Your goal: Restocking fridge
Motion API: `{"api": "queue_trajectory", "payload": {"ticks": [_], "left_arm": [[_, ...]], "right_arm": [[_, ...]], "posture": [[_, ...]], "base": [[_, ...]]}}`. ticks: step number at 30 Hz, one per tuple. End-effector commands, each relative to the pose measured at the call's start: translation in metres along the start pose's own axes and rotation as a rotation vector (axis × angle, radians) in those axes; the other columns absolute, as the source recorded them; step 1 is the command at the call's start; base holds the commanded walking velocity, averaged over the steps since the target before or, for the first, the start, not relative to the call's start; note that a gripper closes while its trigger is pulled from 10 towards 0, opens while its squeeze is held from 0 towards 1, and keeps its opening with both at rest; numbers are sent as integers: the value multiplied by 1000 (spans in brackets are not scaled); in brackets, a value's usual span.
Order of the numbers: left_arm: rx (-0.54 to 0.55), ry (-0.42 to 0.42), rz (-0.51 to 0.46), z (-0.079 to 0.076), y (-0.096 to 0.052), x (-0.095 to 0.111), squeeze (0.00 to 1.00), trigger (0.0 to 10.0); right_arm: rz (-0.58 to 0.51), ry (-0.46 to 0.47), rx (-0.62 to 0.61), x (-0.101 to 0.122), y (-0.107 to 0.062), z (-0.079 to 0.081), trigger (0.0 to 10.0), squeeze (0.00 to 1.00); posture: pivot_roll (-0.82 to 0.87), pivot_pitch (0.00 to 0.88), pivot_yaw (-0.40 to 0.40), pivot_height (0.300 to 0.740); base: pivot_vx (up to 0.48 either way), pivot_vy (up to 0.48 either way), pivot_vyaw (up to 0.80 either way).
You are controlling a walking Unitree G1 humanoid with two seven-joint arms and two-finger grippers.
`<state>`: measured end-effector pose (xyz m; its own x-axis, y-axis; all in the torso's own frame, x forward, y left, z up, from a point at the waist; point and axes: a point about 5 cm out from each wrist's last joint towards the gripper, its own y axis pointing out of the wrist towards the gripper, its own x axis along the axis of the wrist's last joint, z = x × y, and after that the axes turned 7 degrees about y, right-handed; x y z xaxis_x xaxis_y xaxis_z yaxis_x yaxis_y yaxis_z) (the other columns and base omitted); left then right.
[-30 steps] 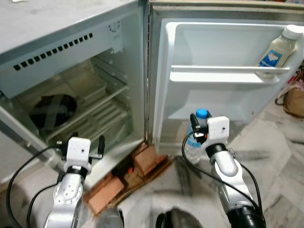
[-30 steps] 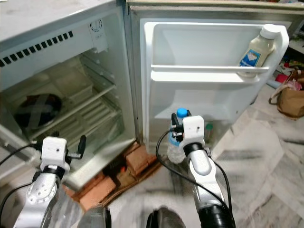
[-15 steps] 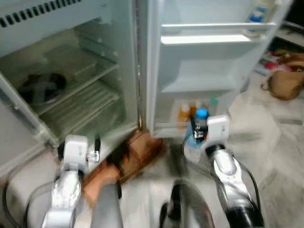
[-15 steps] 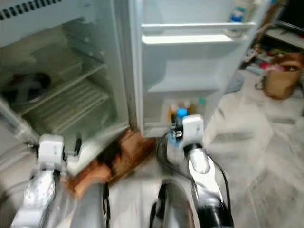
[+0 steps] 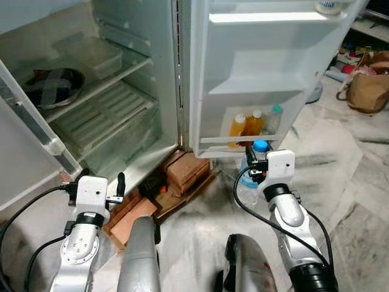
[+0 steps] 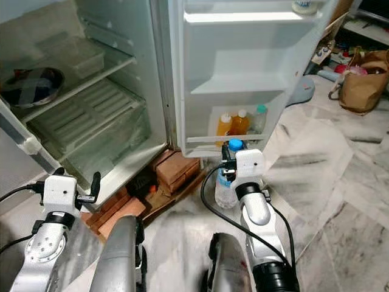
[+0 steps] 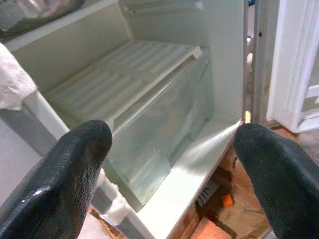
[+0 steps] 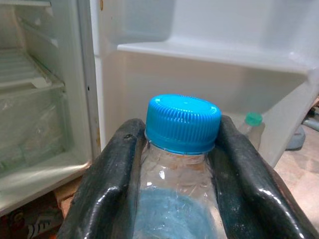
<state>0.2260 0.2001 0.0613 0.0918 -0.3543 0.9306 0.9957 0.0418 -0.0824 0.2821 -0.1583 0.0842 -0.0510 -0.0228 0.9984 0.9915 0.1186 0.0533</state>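
One clear water bottle point(image 5: 250, 180) with a blue cap point(image 8: 183, 122) sits between the fingers of the right gripper point(image 5: 255, 171), which pinch it at the neck, just under the cap; in the right wrist view both black fingers point(image 8: 107, 184) press against the plastic on either side. Judging by its thin, crinkled wall and the water inside, it is likely fairly heavy for its size, soft enough to dent under a hard squeeze, and slick. The neck is the stiffest part and the cap's rim should stop it sliding down, so the present hold looks sound, though the body may swing below the jaws.

Ahead of these jaws lies the open fridge door point(image 5: 255, 73), its lowest door shelf point(image 5: 243, 139) already holding two orange bottles point(image 5: 245, 126) and a green-capped bottle point(image 5: 275, 118).

Spread wide and holding nothing, the left gripper point(image 7: 172, 149) faces the crisper drawer point(image 7: 164, 129) of the fridge point(image 5: 109, 91).
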Motion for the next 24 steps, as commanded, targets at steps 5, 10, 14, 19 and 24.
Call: {"api": "queue_trajectory", "payload": {"ticks": [5,10,14,19,24], "left_arm": [[-1,7,6,2,-3,-1,0,10000],[-6,6,8,1,-3,-2,0,10000],[-4,4,12,1,-2,-2,0,10000],[-4,4,15,0,-2,-3,0,10000],[21,5,27,2,-2,-3,0,10000]], "right_arm": [[-42,-1,4,8,3,0,10000,0],[-43,1,9,8,3,0,10000,0],[-42,1,12,8,3,0,10000,0],[-42,0,20,9,4,0,10000,0],[-42,-3,39,9,4,1,10000,0]], "posture": [[92,142,-36,627],[89,143,-36,627],[88,142,-36,627],[88,143,-39,627],[91,144,-42,627]], "base": [[317,0,0],[316,0,0],[307,0,0],[275,0,0],[52,0,0]]}}
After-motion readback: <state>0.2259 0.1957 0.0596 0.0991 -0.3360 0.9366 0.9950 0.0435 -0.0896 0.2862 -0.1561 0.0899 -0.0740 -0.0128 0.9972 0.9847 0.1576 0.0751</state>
